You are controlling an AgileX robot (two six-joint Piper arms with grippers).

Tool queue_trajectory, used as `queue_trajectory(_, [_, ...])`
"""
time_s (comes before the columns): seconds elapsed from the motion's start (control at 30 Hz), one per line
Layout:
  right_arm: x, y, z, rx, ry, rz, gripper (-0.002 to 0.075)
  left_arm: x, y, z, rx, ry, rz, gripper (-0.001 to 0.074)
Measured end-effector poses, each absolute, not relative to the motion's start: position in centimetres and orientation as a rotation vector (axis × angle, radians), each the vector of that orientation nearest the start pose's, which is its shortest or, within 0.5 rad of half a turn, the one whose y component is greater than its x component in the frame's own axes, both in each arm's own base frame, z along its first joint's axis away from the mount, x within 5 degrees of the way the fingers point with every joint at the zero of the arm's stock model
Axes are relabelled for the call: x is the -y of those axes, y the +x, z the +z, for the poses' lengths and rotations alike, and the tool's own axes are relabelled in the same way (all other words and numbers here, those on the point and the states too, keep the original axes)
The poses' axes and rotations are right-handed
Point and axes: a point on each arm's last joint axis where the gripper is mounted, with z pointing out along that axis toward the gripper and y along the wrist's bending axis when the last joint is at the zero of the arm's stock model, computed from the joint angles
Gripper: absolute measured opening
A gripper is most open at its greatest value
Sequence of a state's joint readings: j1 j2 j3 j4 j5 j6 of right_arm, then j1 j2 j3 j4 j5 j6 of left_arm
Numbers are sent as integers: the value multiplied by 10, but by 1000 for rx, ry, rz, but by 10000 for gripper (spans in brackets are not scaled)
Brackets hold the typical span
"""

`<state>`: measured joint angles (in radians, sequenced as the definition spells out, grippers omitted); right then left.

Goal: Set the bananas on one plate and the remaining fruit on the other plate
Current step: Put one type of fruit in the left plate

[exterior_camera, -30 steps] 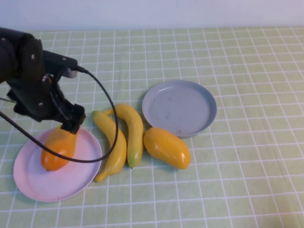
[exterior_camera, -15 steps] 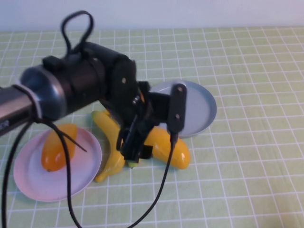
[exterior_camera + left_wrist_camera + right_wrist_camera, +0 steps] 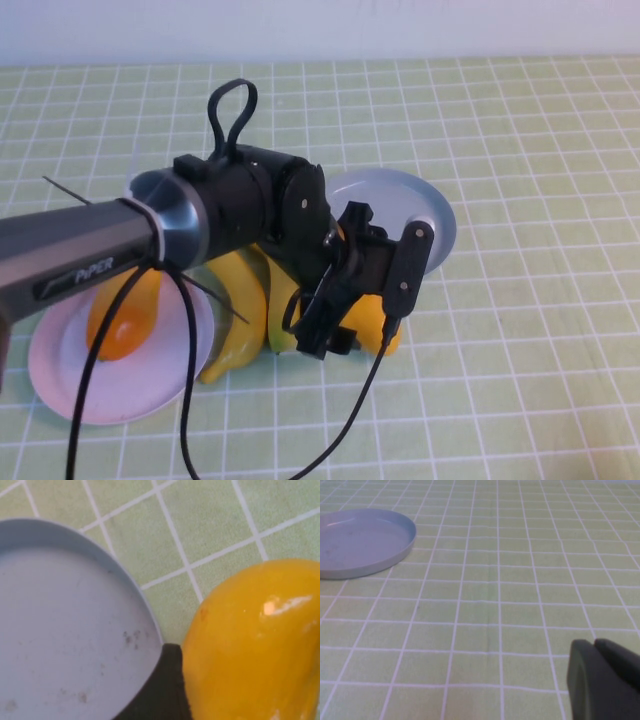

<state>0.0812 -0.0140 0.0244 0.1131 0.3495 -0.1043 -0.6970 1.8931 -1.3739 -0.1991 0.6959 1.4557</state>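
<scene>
Now the left arm reaches across the middle of the green checked surface (image 3: 540, 150). Its left claw (image 3: 368, 300) hangs low over the mango (image 3: 392, 340) that lies on the cloth just beside the grey-blue plate (image 3: 435, 222). The claw is spread wide and holds nothing. In the left wrist view the mango (image 3: 255, 645) is big and shiny, right next to the rim of the grey-blue plate (image 3: 65, 630), with one dark fingertip (image 3: 162, 690) showing between them.

Most of this mango is hidden under the arm, so only its end peeks out. The grey-blue plate has nothing on the part that shows.

The two bananas (image 3: 245, 310) lie side by side on the cloth, between the pink plate (image 3: 70, 385) and the mango. The arm covers their tops. One banana lies right at the edge of the pink plate.

The other mango (image 3: 125, 320) lies on the pink plate, on the robot's left side of the surface.

The right claw (image 3: 605, 680) is pressed shut and holds nothing. It stays low over the bare cloth, well apart from the grey-blue plate (image 3: 360, 542), as its own wrist view shows.
</scene>
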Motion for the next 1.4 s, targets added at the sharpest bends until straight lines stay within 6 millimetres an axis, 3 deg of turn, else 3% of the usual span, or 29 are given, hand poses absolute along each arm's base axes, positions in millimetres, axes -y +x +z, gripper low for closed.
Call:
queue_trajectory(0.4, [-8, 53, 174, -1840, -100, 94, -15, 273, 308, 188, 1900, -3046, -19, 664])
queue_trajectory(0.5, [-8, 53, 174, -1840, -100, 94, -16, 273, 309, 184, 1899, -3042, -17, 625])
queue_trajectory(0.63, [-8, 53, 174, -1840, -100, 94, -16, 274, 309, 185, 1899, -3046, -22, 511])
queue_trajectory(0.83, [-8, 53, 174, -1840, -100, 94, -15, 273, 309, 189, 1908, -3052, -25, 516])
queue_trajectory(0.93, [-8, 53, 174, -1840, -100, 94, -15, 272, 306, 203, 1995, -3030, -4, 516])
queue_trajectory(1.07, [-8, 53, 174, -1840, -100, 94, -16, 266, 296, 238, 2391, -2803, 140, 516])
queue_trajectory(1.2, [-8, 53, 174, -1840, -100, 94, -15, 253, 284, 273, 2789, -2423, 241, 516])
queue_trajectory(1.33, [-8, 53, 174, -1840, -100, 94, -15, 230, 275, 292, 3046, -1948, 203, 516])
queue_trajectory(1.4, [-8, 53, 174, -1840, -100, 94, -15, 215, 275, 294, 3098, -1739, 106, 516])
